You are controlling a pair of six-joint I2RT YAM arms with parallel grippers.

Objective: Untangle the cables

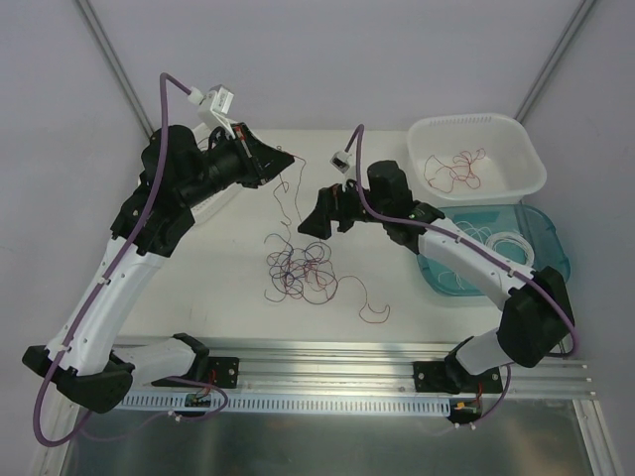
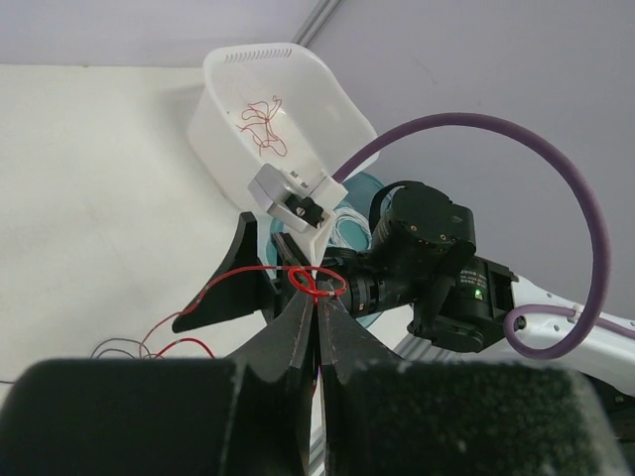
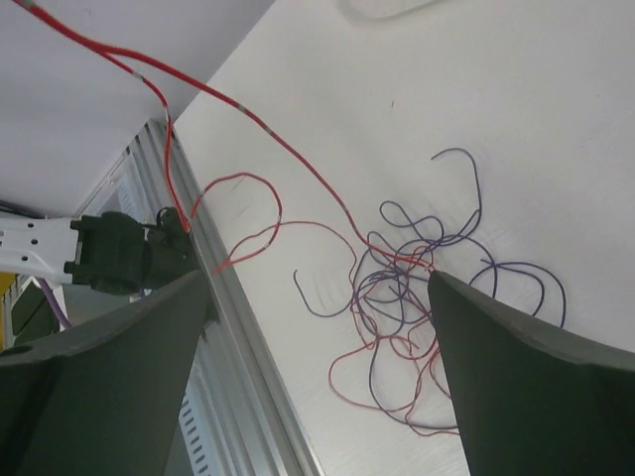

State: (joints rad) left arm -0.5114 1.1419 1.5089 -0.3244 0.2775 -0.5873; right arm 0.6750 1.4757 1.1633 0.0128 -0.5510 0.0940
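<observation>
left fingers (image 2: 317, 327) were fully shut, pinching a loop of one red cable (image 2: 316, 282) right at the tips. They were held up off the table (image 1: 228, 288), at about 11 o'clock from the main tangle (image 1: 303, 268). In the right wrist view that red strand came in from the upper left and ran down into the knot.

right fingers (image 1: 317, 213) were spread wide with nothing between them, raised above the table at roughly 1 o'clock from the tangle and near it. Through the wrist camera the loops lay on the table below, framed between the two finger outlines and not touched.

The tangle sat mid-table: dark purple and red cables (image 3: 417, 288) looped over each other on the surface. A red tail (image 1: 374, 309) trailed out of the pile toward 4 o'clock.

A white basket (image 1: 466, 121) stood at the table's 1-2 o'clock corner, with red strands (image 1: 454, 171) curled on its floor. A teal tub (image 1: 551, 238) sat just beside it on its 6 o'clock side, partly under the right forearm, with white strands (image 1: 511, 243) coiled inside.

Couldn't tell whether the pinched red cable was free of the knot at its lower end.
</observation>
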